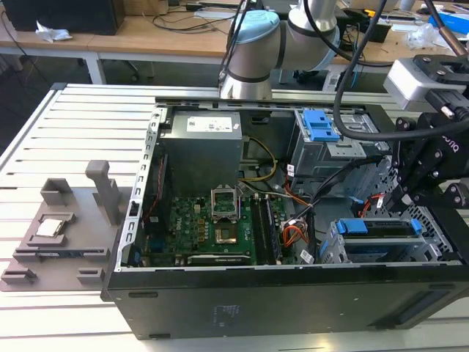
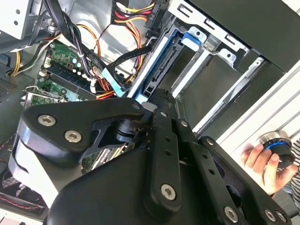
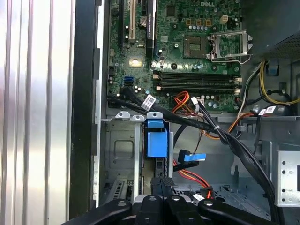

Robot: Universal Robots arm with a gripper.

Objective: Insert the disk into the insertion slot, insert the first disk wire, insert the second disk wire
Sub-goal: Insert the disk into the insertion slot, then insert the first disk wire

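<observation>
1. Exterior view: open computer case [image 1: 220, 308] on slatted desk [image 1: 73, 132]. Disk [image 1: 377, 229] sits in the silver cage's slot [image 1: 333, 249], at the exterior view's right; hand [image 1: 399, 199] just above.
2. Second wrist view: disk [image 2: 159, 61] inside slot [image 2: 211, 47]. A person's fingers [image 2: 253, 159] grip a knob [image 2: 276, 143].
3. First wrist view: hand [image 3: 161, 182] pressed together at disk's [image 3: 157, 140] dark end.

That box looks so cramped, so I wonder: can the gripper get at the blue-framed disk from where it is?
Probably yes. The gripper is right at the disk in the insertion slot; the case is open there, and the cables run beside the disk and past its far end.
</observation>
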